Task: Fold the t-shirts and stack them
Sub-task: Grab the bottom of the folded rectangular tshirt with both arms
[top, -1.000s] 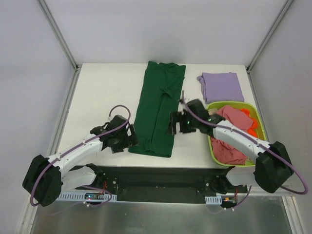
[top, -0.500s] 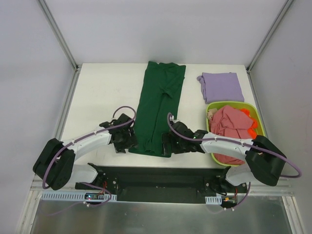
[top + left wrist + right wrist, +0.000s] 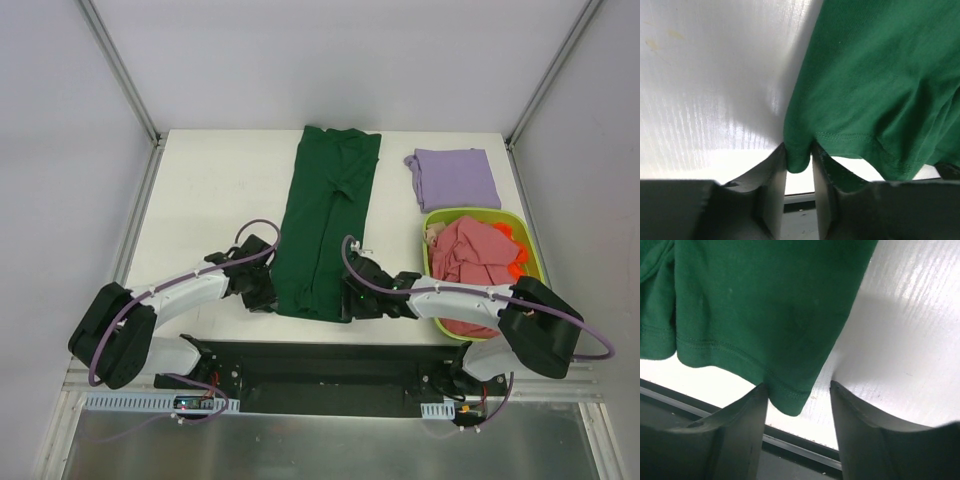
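Observation:
A long dark green t-shirt [image 3: 325, 225] lies folded into a narrow strip down the middle of the white table [image 3: 210, 190]. My left gripper [image 3: 262, 297] is at its near left corner. In the left wrist view that gripper [image 3: 799, 150] is shut on the bunched green corner [image 3: 797, 157]. My right gripper [image 3: 350, 303] is at the near right corner. In the right wrist view it [image 3: 798, 390] stands open, the green hem corner [image 3: 790, 400] against one finger with a gap to the other. A folded lilac t-shirt [image 3: 455, 177] lies at the far right. A pinkish-red t-shirt [image 3: 470, 260] fills the basket.
The lime-green basket [image 3: 470, 212] stands at the right edge, with a bit of beige cloth [image 3: 433, 235] and orange objects [image 3: 517, 262] inside. The table's near edge and black base rail [image 3: 320, 360] lie just in front of both grippers.
Both grippers moved down to the green shirt's near hem corners. The left jaws closed on the left corner; the right jaws narrowed around the right corner.

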### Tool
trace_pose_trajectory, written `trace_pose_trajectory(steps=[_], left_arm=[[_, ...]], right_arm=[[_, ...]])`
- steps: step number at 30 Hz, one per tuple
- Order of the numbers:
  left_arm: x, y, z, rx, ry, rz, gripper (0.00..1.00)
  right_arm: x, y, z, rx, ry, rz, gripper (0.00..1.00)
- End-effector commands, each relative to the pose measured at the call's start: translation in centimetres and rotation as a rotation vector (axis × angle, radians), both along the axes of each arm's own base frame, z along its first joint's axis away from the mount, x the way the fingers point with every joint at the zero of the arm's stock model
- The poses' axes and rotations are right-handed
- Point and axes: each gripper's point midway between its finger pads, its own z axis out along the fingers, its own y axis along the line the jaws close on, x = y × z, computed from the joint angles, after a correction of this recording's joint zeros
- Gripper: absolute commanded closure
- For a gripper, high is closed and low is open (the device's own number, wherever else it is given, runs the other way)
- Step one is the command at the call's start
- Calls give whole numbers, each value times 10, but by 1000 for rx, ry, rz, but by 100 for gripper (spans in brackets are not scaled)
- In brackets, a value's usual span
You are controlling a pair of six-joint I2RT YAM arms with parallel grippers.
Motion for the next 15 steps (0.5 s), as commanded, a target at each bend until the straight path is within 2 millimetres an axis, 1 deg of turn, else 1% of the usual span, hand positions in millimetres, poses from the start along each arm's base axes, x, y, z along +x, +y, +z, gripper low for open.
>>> trace_pose_trajectory(steps=[1, 2, 4, 5, 6, 7, 12, 13, 15], left_arm=[[-15, 12, -16, 48, 56, -3, 80], [-15, 12, -16, 49, 56, -2, 81], [-13, 11, -15, 46, 52, -2, 84], [-13, 11, -14, 44, 50, -4, 89], [-12, 11, -13, 41, 42, -5, 96], [-12, 11, -13, 39, 40, -5, 100], [-16, 13, -9, 2, -13, 0, 100], [-21, 15, -11, -6, -12, 2, 100], [-28, 13, -7, -51, -27, -3, 100]], right_arm=[[-9, -11, -11, -29, 32, -32, 52], [-12, -9, -11, -19, 39, -25, 56], [-14, -8, -12, -19, 42, -19, 59], [-17, -7, -13, -20, 48, -18, 60], [-17, -7, -12, -16, 46, -19, 64], [-17, -8, -12, -19, 40, -27, 69], [-23, -11, -12, -8, 44, -28, 88], [-27, -9, -11, -1, 49, -19, 90], [-35, -6, -9, 16, 64, 15, 92]])
